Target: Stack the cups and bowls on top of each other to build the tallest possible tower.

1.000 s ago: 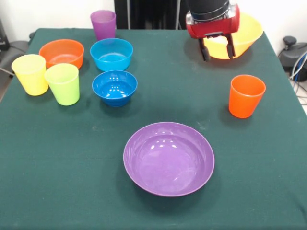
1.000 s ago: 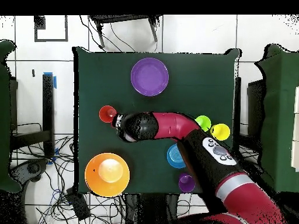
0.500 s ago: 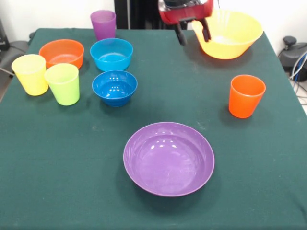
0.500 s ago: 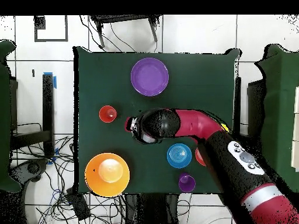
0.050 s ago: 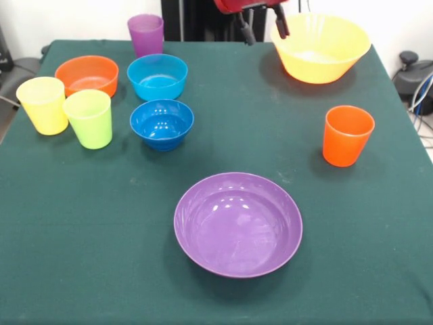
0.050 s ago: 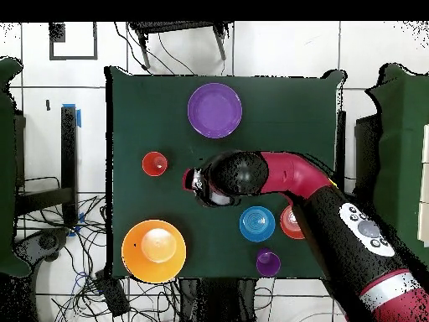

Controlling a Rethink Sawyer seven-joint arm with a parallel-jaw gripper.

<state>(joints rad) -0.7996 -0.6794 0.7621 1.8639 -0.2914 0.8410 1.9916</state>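
At the top edge of the front view, the gripper (image 5: 262, 26) hangs empty, fingers spread apart, just left of the big yellow-orange bowl (image 5: 321, 47). Nothing's stacked yet: orange-red cup (image 5: 347, 135) sits alone at right, purple bowl (image 5: 237, 223) low in the centre. Overhead, the arm (image 6: 293, 180) bends in from lower right, probably lifted clear to pick something.

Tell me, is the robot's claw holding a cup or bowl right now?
No, nothing is held. The gripper hangs open and empty high above the middle of the table, away from the big yellow-orange bowl, not touching it.
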